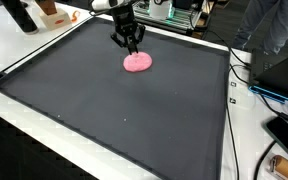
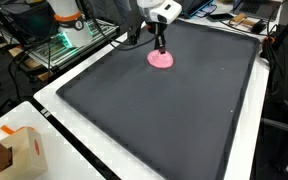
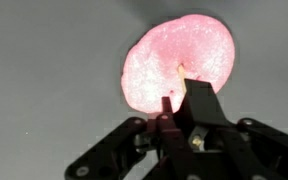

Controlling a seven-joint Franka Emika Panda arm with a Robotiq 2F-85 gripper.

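A soft, round pink object (image 1: 138, 62) (image 2: 161, 59) lies on a large dark mat (image 1: 114, 115) (image 2: 174, 115), towards its far end. My gripper (image 1: 132, 49) (image 2: 160, 48) comes down over the object's edge in both exterior views. In the wrist view the two black fingers (image 3: 200, 100) stand close together at the near rim of the pink object (image 3: 179, 45). A thin, light stick poking into the pink material shows between them, so the gripper (image 3: 180, 92) looks shut on that stick. The object still rests on the mat.
The mat has a raised dark border on a white table (image 1: 44, 140). A cardboard box (image 2: 14, 150) sits at one table corner. Cables (image 1: 249, 80) and a black device (image 1: 284, 135) lie beside the mat. Lab equipment (image 2: 69, 20) stands behind.
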